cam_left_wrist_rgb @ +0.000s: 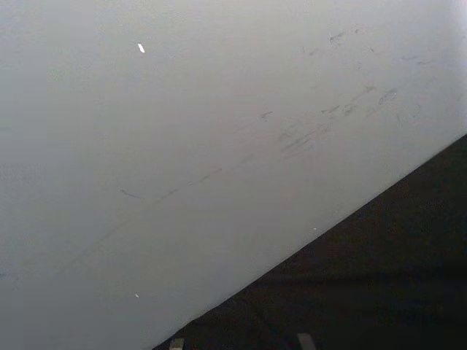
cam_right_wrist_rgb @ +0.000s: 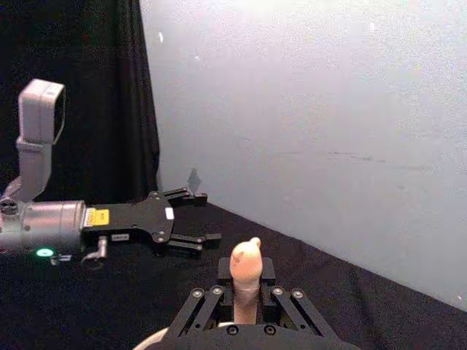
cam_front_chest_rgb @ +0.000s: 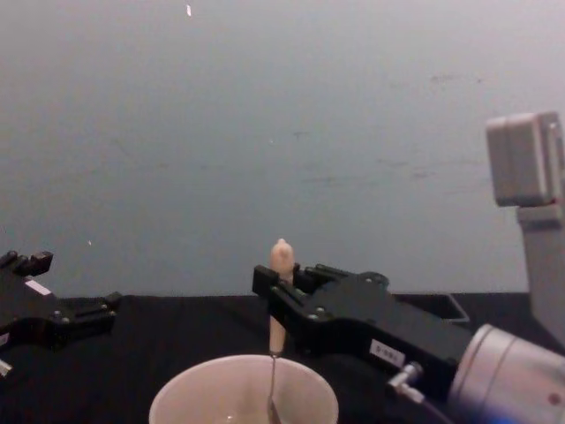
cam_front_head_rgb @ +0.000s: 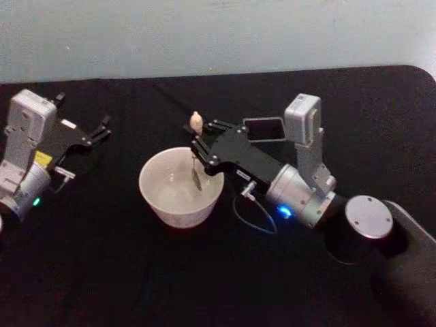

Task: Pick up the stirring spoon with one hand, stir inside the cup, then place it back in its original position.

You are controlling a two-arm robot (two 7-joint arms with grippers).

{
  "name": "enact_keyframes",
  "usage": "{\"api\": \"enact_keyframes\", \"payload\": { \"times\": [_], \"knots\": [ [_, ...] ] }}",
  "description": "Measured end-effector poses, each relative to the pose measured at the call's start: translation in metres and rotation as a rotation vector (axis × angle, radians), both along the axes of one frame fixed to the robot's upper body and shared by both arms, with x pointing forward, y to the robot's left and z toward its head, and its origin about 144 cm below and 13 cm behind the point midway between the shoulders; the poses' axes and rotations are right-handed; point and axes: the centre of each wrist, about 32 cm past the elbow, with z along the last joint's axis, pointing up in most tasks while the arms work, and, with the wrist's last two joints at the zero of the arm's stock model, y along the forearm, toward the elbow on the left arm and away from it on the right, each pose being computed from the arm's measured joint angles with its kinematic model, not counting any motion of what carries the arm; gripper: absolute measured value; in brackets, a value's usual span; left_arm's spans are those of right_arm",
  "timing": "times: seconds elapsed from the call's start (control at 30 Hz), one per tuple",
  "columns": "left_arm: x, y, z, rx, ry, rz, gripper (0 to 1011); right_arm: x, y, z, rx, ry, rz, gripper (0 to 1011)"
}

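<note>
My right gripper grips the stirring spoon upright, its bowl down inside the cup, walled in by the rim all round. The dark square holder box stands close behind my right wrist. Bare black table lies open between the cup and my left gripper, parked far left.

Dark holder box on black table

You have a cream-white cup on a plain black table; your stirring spoon has a pale beige handle and a silvery-grey shaft; right gripper and left gripper are black with white labels; the wall is pale blue-grey.
</note>
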Motion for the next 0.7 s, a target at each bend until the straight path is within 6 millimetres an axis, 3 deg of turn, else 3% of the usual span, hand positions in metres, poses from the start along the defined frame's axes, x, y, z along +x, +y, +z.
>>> {"api": "enact_keyframes", "payload": {
  "times": [0.33, 0.7],
  "knots": [
    [0.0, 0.0, 0.0, 0.0, 0.0, 0.0, 1001, -0.014, -0.007, 0.001, 0.0, 0.01, 0.036, 214],
    [0.0, 0.0, 0.0, 0.0, 0.0, 0.0, 1001, -0.022, 0.006, -0.001, 0.0, 0.016, 0.088, 214]
  ]
}}
